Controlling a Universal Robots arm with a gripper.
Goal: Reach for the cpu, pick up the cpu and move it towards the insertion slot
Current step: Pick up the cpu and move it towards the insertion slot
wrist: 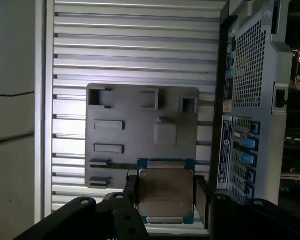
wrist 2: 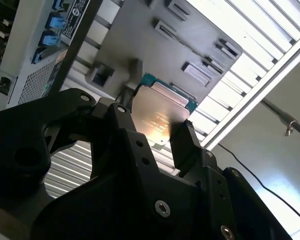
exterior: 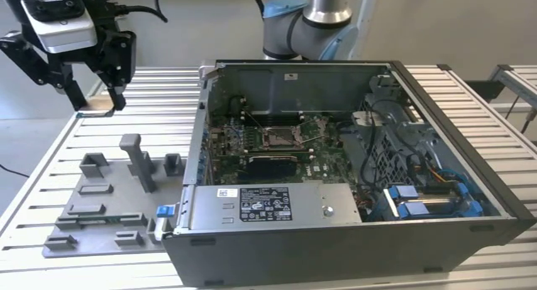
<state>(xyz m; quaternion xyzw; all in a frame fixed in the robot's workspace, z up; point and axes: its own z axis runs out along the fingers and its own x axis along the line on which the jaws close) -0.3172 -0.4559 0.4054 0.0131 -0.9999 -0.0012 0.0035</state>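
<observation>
The cpu (wrist: 165,192), a flat square chip with a silvery top and a teal rim, sits clamped between my gripper's (wrist: 166,199) two black fingers in both wrist views; in the second wrist view the cpu (wrist 2: 160,112) catches the light in the gripper (wrist 2: 152,129). In the exterior view my gripper (exterior: 97,107) hangs high at the far left, over the table's back left corner, with the cpu (exterior: 94,113) edge-on at its tips. The insertion slot (exterior: 280,136), a shiny-framed socket on the green board, lies inside the open computer case, well to the exterior view's right of the gripper.
The open computer case (exterior: 436,177) fills the middle and right of the slatted table (exterior: 50,170). A grey fixture plate (exterior: 109,208) with upright blocks lies left of the case; in the first wrist view the fixture plate (wrist: 140,125) is below the held chip.
</observation>
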